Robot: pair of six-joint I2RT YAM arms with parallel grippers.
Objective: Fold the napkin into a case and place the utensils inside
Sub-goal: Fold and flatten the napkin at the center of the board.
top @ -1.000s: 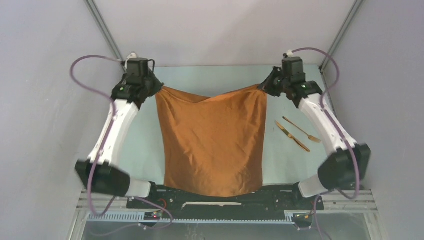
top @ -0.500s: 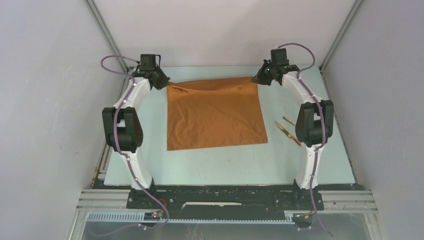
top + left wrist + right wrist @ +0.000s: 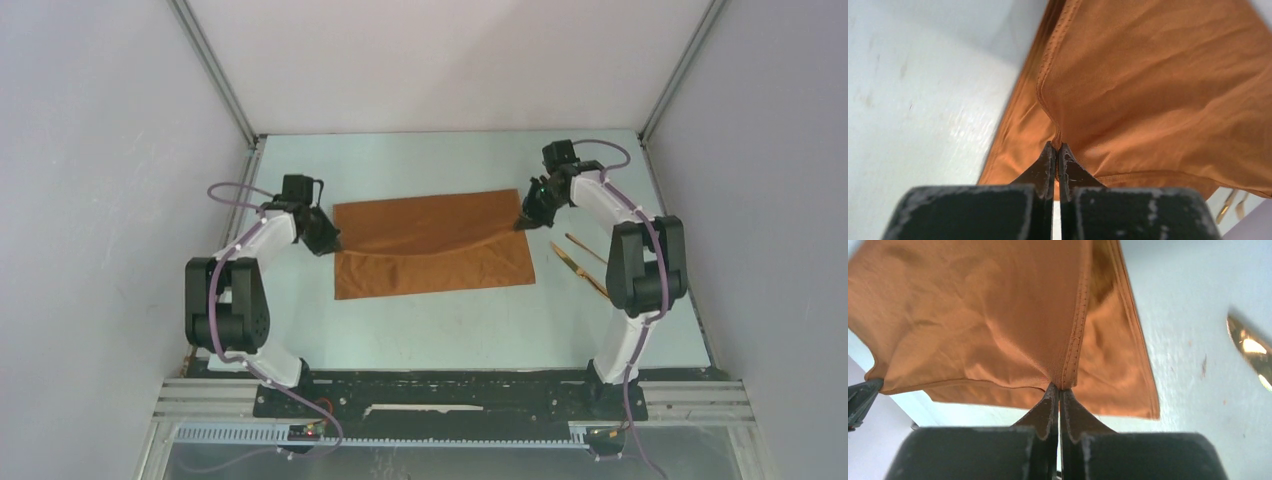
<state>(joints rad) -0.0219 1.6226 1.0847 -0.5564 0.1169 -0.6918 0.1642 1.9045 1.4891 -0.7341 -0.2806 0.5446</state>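
The rust-orange napkin (image 3: 430, 245) lies on the table, its far half drawn over toward the near edge. My left gripper (image 3: 333, 244) is shut on the napkin's left corner; the left wrist view shows the hem (image 3: 1048, 95) pinched between the closed fingertips (image 3: 1047, 160). On the right corner my right gripper (image 3: 521, 224) is also shut, with the stitched hem (image 3: 1075, 330) caught at its tips. Two golden utensils (image 3: 583, 264) lie on the table right of the napkin, beside the right arm. One of the utensils shows as a golden blur (image 3: 1250, 352) in the right wrist view.
The pale table (image 3: 450, 330) is walled by grey panels at left, right and back. A black base rail (image 3: 450, 392) runs along the near edge. Both arms bend at the table's sides.
Both grippers have carried the napkin's held corners down and toward the near side, so the cloth that hung spread out now lies on the table, doubling over itself.
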